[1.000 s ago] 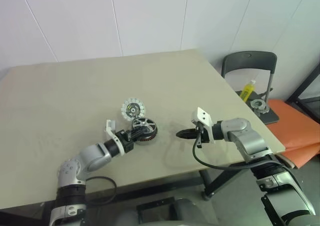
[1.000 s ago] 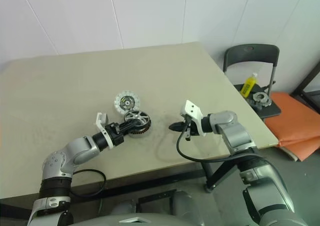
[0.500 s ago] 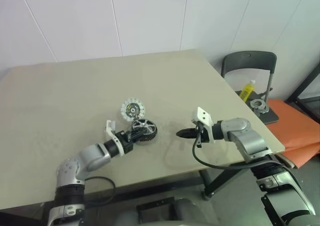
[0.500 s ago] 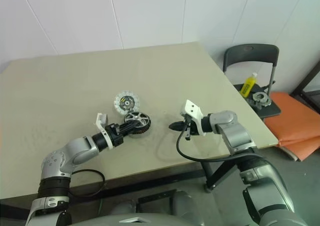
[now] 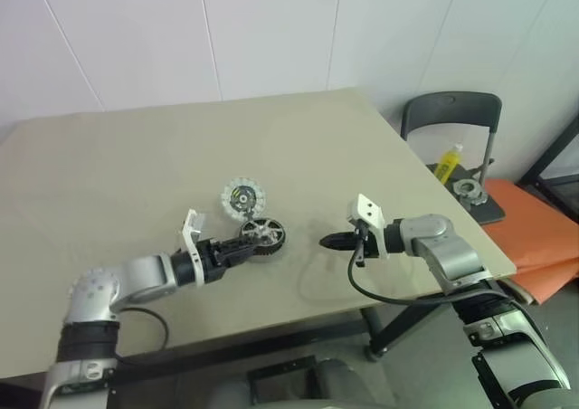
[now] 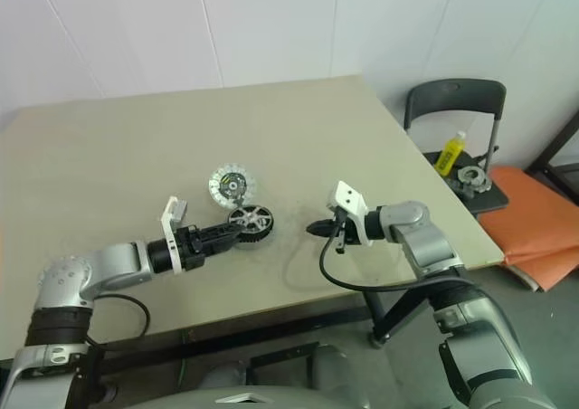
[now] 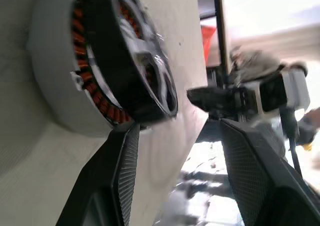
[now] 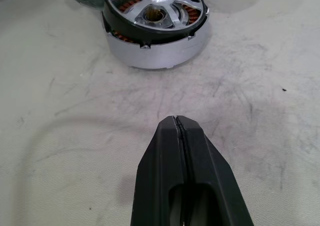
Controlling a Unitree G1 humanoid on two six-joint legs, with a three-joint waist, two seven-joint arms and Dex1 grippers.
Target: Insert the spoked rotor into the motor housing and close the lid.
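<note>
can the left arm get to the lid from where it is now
Probably yes. The lid lies flat on the table just behind the motor housing, with nothing on top of it. The left pincer is open beside the housing, holding nothing, and bare table lies on the lid's left side.

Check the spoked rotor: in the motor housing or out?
In. The spoked rotor sits on the motor housing, copper windings showing beneath.
</note>
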